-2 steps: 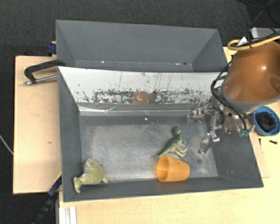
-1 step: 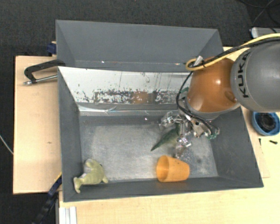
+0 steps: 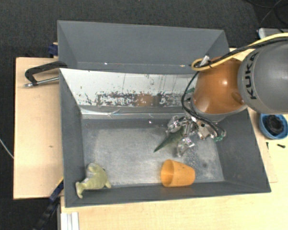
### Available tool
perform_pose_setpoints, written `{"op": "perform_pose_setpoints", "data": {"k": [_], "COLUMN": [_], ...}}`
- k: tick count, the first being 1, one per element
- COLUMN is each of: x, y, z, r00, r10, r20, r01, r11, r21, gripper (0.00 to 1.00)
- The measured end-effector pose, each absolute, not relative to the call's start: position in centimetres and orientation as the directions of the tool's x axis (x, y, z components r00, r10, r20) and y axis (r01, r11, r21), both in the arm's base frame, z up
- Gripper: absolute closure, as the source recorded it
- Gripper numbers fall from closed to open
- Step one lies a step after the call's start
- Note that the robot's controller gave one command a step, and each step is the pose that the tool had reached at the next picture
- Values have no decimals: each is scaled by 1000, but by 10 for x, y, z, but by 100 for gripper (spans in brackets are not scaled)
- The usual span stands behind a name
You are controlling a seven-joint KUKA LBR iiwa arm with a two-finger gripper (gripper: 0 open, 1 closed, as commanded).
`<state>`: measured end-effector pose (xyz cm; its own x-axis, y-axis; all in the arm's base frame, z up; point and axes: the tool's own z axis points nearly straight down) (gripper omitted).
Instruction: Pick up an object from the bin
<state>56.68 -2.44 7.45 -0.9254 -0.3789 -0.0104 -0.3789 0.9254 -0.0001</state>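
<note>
Camera view: the tool (image 3: 184, 140) is low over the floor of the bin (image 3: 124, 150), right of centre, at one end of a dark green pointed piece (image 3: 164, 144); whether it is spread or pinching cannot be told. An orange cup (image 3: 177, 173) lies on its side nearby, and a pale green toy animal (image 3: 92, 178) lies in the front left corner
</note>
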Motion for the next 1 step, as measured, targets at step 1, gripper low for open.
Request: {"op": "perform_pose_setpoints", "data": {"k": [1], "x": [559], "y": [20], "z": [106], "r00": [-927], "r10": [-374], "r20": [-9], "r01": [-374], "r11": [927], "r21": [1], "gripper": [100]}}
